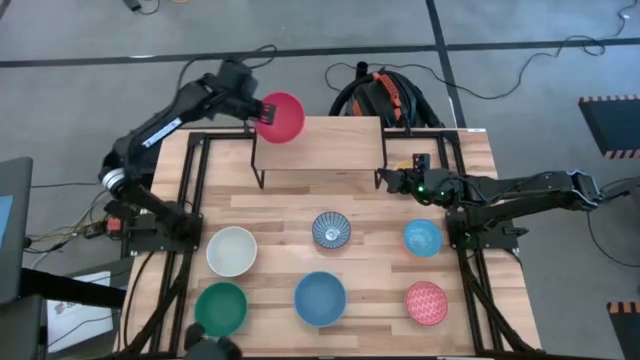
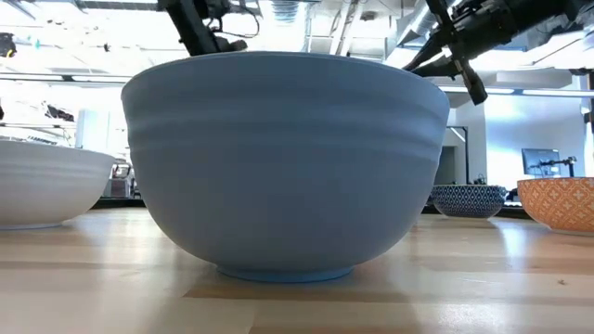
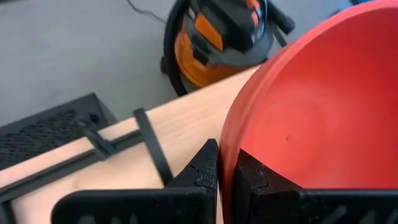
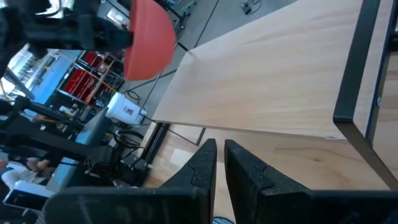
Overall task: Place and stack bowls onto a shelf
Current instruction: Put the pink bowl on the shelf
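Observation:
My left gripper (image 1: 256, 110) is shut on a red bowl (image 1: 280, 117), which hangs above the far left corner of the shelf (image 1: 320, 150), a light-wood board on thin black legs. The right wrist view shows the red bowl (image 4: 149, 37) from the side, above the board's end. My right gripper (image 1: 388, 180) waits by the shelf's right legs, fingers slightly apart with nothing between them. Six more bowls rest on their bases on the table: white (image 1: 231, 250), green (image 1: 220, 307), blue (image 1: 320, 298), blue-white patterned (image 1: 331, 229), light blue (image 1: 423, 237) and pink-red patterned (image 1: 426, 302). My left gripper pinches the red bowl's rim (image 3: 227, 146) on the side toward the table's left, one finger (image 3: 258, 180) inside the hollow and one (image 3: 202, 171) outside. The fingers slant down from the far left. The bowl is lifted clear of the shelf board and tilted.
An orange and black shop vacuum (image 1: 385, 98) stands on the floor behind the shelf. Black arm frames (image 1: 190, 190) run along both sides of the table. In the low view the blue bowl (image 2: 278, 167) fills the middle and hides the shelf.

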Tool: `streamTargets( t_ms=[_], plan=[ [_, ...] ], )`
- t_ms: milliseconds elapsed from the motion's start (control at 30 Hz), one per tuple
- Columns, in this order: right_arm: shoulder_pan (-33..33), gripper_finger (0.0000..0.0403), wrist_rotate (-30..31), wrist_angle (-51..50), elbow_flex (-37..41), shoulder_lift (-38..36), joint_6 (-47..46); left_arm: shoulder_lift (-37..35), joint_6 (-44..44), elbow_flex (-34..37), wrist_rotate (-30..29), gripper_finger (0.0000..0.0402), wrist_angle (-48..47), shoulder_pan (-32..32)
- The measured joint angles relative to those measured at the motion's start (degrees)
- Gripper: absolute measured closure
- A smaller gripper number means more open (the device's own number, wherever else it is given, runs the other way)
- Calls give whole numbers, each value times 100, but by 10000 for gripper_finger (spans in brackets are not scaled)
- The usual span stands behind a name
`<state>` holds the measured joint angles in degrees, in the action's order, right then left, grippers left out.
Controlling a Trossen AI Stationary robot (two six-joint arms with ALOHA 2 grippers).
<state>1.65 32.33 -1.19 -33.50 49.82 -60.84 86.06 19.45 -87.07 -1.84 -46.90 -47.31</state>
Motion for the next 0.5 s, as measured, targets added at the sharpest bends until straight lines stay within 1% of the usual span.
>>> streamTargets(
  t_ms=[200, 367, 500],
  plan=[
    [-13, 344, 195, 0, 0, 0, -2, 578, -254, 7, 346, 401, -230, 0],
    [43, 344, 239, -4, 0, 11, 11, 693, -391, 7, 527, 401, -375, -4],
    [157, 344, 240, -7, 0, 11, 114, 688, -438, 5, 526, 401, -377, -30]
  ],
)
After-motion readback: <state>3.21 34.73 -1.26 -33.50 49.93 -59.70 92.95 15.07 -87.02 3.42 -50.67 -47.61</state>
